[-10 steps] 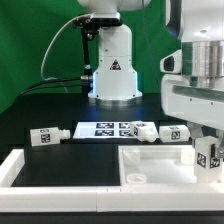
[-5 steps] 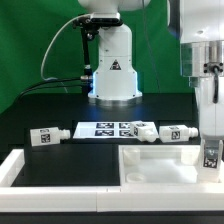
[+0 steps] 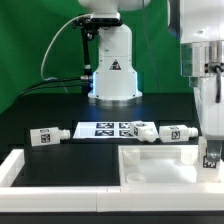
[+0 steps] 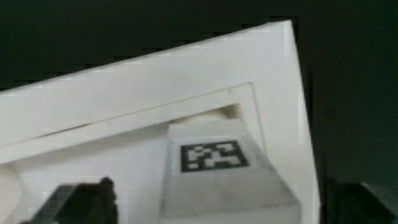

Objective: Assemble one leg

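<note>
One leg stands released between the open gripper jaws at right edge of exterior view, down against the tray-like piece, its tag facing the wrist camera. Behind, three loose legs and the marker board line mid-frame. Robot base at upper centre.

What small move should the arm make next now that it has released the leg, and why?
Probably back away from it slightly. In the exterior view the pincer is open and the leg stands upright at the near-right corner of the white tray-like piece. The wrist view shows the leg already near that inner corner.
</note>
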`<state>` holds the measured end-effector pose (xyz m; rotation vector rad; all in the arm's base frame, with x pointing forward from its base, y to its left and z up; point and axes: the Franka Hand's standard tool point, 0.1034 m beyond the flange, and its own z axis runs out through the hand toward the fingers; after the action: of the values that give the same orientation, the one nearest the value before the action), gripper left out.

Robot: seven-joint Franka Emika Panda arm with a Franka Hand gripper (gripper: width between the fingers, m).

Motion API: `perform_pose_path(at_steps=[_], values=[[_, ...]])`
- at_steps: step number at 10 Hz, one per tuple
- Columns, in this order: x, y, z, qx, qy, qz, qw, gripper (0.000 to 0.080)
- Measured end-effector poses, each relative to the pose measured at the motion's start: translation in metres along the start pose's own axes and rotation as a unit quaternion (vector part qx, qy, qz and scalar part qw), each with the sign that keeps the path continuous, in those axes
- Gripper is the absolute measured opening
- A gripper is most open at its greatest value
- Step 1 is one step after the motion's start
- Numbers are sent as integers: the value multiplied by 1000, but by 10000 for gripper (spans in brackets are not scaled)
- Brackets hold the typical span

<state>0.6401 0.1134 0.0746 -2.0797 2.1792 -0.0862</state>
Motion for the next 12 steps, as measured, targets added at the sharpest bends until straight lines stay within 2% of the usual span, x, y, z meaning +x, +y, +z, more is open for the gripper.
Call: perform_pose_path(at_steps=[2, 3, 6, 7, 8, 9, 10, 11, 12], values=[[3, -2, -1, 9, -4, -201, 980, 645], [3, 3, 4, 18, 1, -217, 976, 649], [5, 4, 6, 15, 5, -306, 952, 649], [7, 6, 9, 20, 14, -384, 923, 649], [9, 27, 23, 2, 20, -490, 872, 649], [2, 26, 20, -13, 15, -551, 834, 649], [3, 19, 17, -4, 20, -547, 837, 621], [4, 21, 19, -6, 19, -539, 842, 621], [4, 21, 18, -6, 19, -536, 844, 473]])
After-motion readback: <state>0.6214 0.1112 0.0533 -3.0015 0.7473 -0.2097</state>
